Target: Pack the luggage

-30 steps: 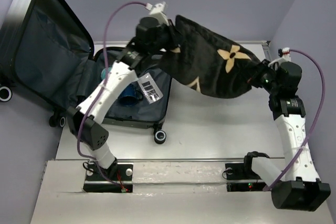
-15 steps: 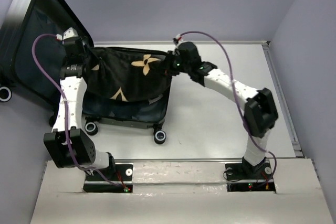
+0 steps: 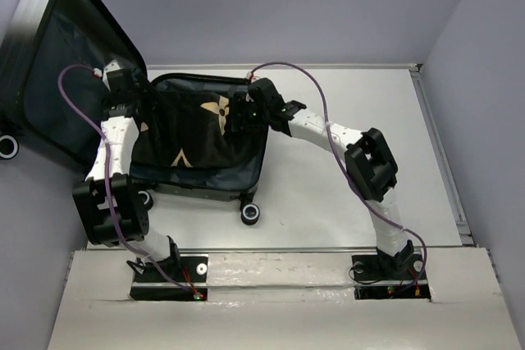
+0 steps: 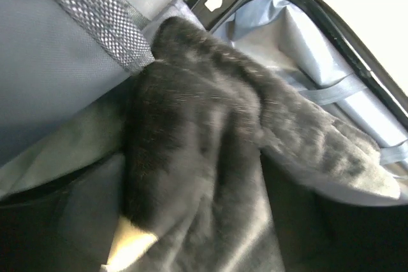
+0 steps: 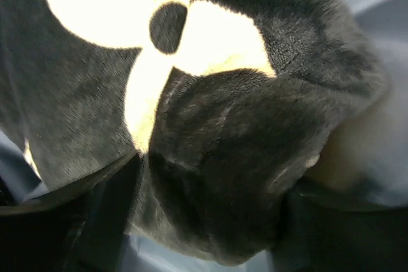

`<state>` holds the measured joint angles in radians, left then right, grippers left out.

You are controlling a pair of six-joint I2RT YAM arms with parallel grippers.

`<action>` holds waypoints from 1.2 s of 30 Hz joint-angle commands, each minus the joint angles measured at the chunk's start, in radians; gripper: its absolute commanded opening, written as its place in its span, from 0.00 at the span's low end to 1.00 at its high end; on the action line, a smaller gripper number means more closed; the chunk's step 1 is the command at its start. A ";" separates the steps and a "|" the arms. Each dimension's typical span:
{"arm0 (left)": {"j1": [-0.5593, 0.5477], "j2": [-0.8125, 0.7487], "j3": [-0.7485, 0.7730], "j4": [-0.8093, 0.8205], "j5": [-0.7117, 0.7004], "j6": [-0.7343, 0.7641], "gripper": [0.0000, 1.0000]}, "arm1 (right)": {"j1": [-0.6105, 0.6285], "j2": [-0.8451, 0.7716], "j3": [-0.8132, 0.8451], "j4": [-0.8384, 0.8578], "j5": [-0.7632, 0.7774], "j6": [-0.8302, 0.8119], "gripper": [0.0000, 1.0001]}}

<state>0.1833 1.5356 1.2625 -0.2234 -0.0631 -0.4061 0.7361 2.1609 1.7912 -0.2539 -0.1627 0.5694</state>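
The luggage [image 3: 51,55] lies open at the table's far left, its lid up against the wall and its dark grey lining [image 4: 57,62] showing. A black cloth with tan motifs [image 3: 197,133] lies spread in the lower half. My left gripper [image 3: 139,101] is at the cloth's left edge by the hinge, and my right gripper [image 3: 241,117] is at its right edge inside the case. In both wrist views the plush cloth [image 4: 204,157] [image 5: 242,157] shows with the case's lining around it and my own fingers show blurred at the bottom, so the jaws are seen to stand wide open.
The suitcase's black wheels [image 3: 251,213] stick out toward the arm bases. White tabletop [image 3: 344,194] stretches right of the case to a raised edge [image 3: 436,137]. Purple walls close in at the left, back and right.
Both arms carried the cloth from mid-air over the table to the suitcase and lowered it in; in the last half second it settled flatter and the right gripper sank inside the case.
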 commanded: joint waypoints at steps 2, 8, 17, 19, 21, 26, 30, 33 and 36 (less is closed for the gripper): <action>-0.108 -0.176 0.073 -0.019 -0.116 0.065 0.97 | 0.016 -0.096 0.112 -0.116 0.132 -0.153 0.86; -0.179 -0.457 0.100 -0.126 -0.246 0.059 0.95 | 0.016 -0.174 0.245 -0.200 0.143 -0.221 1.00; -0.179 -0.863 -0.122 -0.341 -0.693 0.043 0.92 | 0.016 -0.433 -0.071 -0.164 0.143 -0.267 0.96; -0.177 -0.928 -0.182 -0.355 -0.811 0.043 0.88 | 0.016 -0.553 -0.179 -0.119 0.092 -0.272 0.83; -0.177 -0.937 -0.265 -0.361 -0.987 0.033 0.87 | 0.016 -0.628 -0.356 -0.023 0.042 -0.264 0.66; -0.136 -0.875 -0.267 -0.239 -1.141 0.093 0.85 | 0.016 -0.795 -0.651 0.108 -0.049 -0.262 0.84; -0.091 -0.712 -0.209 -0.200 -1.166 0.116 0.85 | 0.016 -0.828 -0.734 0.117 -0.067 -0.275 0.86; -0.051 -0.640 -0.219 -0.113 -1.166 0.160 0.85 | 0.016 -0.840 -0.783 0.149 -0.080 -0.273 0.87; -0.006 -0.566 -0.250 -0.042 -1.141 0.224 0.84 | 0.016 -0.825 -0.797 0.174 -0.081 -0.264 0.88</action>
<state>0.1329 0.9150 1.0267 -0.4236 -1.1397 -0.2440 0.7475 1.3624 1.0096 -0.2016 -0.2123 0.3122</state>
